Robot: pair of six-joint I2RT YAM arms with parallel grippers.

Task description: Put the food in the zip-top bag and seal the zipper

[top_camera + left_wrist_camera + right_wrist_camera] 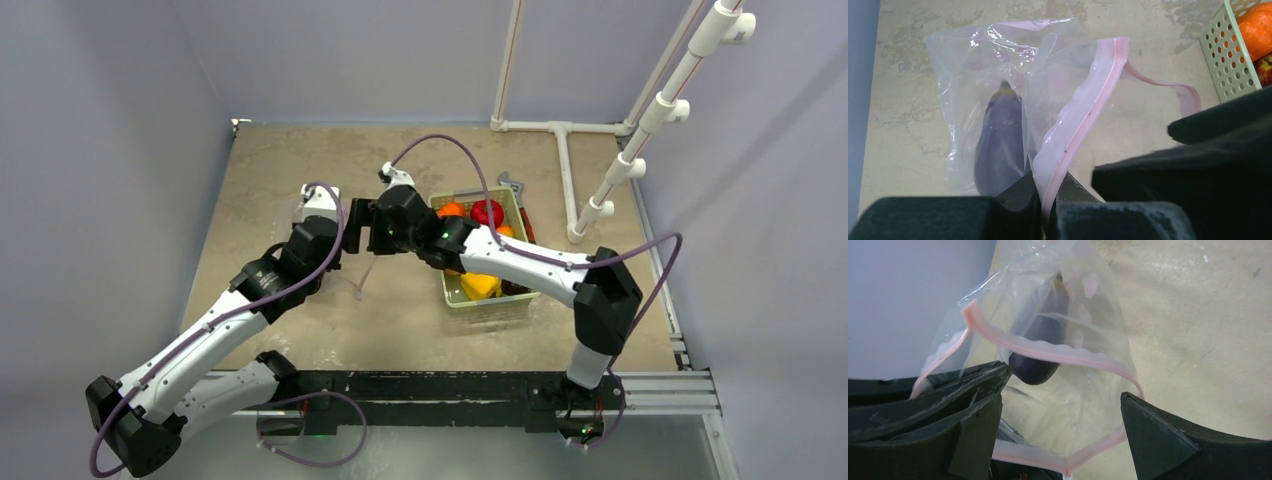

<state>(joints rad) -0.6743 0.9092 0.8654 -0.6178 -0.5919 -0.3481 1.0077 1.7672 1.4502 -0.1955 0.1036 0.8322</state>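
The clear zip-top bag (973,75) lies on the tan table, its mouth lifted. My left gripper (1048,192) is shut on the zipper (1088,105), pinching the pale pink strip between its fingertips. A purple eggplant (998,145) lies inside the bag. My right gripper (1063,390) hangs open just over the gaping mouth, with nothing between its fingers. Below it the zipper (1048,351) curves around the eggplant (1040,340). In the top view both grippers (362,226) meet at mid-table. The orange (451,209), red tomato (488,212) and yellow pepper (480,286) sit in the basket.
The light green slotted basket (521,214) stands right of the grippers, partly under my right arm. A white pipe frame (565,170) stands at the back right. Grey walls close in the table on the left, back and right.
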